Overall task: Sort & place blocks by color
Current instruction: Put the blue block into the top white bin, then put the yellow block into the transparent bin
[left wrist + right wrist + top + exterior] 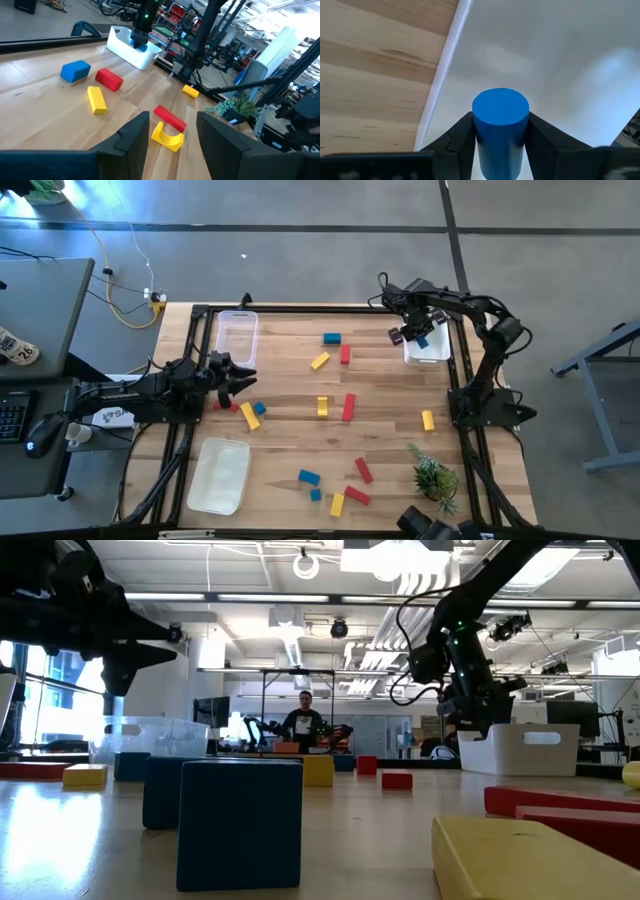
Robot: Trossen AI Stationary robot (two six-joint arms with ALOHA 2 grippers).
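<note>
Right wrist view shows my right gripper (500, 142) with a blue cylinder block (500, 125) between its fingers, over the white bin (428, 350) at the table's far right; whether the pinch is letting go I cannot tell. My left gripper (172, 132) hovers with its fingers spread and nothing between them at the table's left. I judge the sort barely begun, since most blocks (349, 406) lie scattered on the table (380, 385) and the clear bin (238, 335) and near-left tray (219, 475) look empty.

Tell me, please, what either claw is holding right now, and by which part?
The right claw holds a blue cylinder by its curved sides, one finger on each side, above the white bin. The left claw is open and holds nothing.
</note>
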